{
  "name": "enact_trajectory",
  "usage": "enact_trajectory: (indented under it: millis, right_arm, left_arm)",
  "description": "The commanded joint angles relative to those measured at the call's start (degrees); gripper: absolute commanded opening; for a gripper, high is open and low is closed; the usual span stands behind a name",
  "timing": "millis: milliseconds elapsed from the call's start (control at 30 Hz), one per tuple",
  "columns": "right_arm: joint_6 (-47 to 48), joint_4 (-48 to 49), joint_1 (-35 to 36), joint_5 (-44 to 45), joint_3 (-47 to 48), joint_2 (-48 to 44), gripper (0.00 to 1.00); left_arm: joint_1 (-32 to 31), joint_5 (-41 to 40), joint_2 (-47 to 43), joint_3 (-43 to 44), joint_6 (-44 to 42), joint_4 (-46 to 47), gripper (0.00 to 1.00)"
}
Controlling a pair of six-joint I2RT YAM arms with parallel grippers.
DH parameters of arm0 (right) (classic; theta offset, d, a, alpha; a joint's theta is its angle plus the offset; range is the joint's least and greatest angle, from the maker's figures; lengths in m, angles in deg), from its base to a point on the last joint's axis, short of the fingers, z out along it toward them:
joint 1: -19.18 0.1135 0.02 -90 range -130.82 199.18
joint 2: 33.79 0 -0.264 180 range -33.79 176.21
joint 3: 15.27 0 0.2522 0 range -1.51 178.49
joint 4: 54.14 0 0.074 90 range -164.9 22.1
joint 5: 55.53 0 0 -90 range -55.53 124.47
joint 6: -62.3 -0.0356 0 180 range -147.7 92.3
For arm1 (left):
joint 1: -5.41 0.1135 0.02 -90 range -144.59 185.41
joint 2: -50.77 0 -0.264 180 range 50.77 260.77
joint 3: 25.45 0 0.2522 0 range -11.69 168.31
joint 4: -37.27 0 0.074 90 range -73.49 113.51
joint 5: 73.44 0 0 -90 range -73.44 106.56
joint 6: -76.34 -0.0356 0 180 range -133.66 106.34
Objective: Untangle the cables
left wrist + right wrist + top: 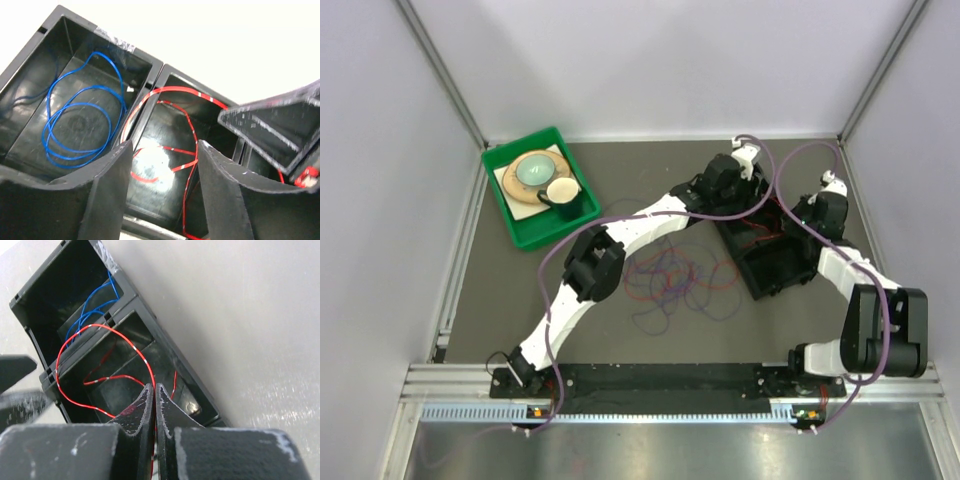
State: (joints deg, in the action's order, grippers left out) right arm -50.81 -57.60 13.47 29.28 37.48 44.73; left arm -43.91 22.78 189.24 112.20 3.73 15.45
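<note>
Right tool is pinched shut on a red cable over the black box.
Left tool hangs half open, holding nothing, above the compartment where the red cable lies; a blue cable coils in the next one. Only the top view shows the tangle of cables loose on the tabletop, and a green tray of dishes.

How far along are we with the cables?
Done: a blue cable lies coiled in one compartment of the box. In hand: the right claw is shut on a red cable draped over the next compartment's rim; the left claw hovers open above. Left: the tangle of red and darker cables beside the box.
</note>
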Motion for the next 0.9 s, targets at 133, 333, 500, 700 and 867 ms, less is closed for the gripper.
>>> enact_trajectory:
  millis: [133, 333, 500, 700, 867]
  right_arm:
    - [-0.27, -0.46, 0.35, -0.17, -1.45, -5.13, 0.0]
    - [0.96, -3.71, 0.35, 1.23, -1.63, -7.06, 0.0]
    - [1.76, -5.29, 0.35, 1.67, -2.68, -8.21, 0.0]
    - [1.67, -6.17, 0.27, 2.73, -2.51, -8.56, 0.0]
    - [1.58, -9.07, 0.27, 3.52, 2.06, -5.32, 0.0]
  left_arm:
    - [0.19, 1.34, 2.5, 2.84, 2.65, 4.01, 0.58]
    - [0.19, 3.36, 0.92, -1.79, 4.84, 5.94, 0.4]
    - [0.19, 4.24, 0.48, -3.22, 6.17, 7.44, 0.18]
    - [0.19, 6.09, 1.54, -3.83, 7.4, 7.26, 0.0]
    - [0.19, 6.35, 2.06, -4.98, 8.28, 7.61, 0.0]
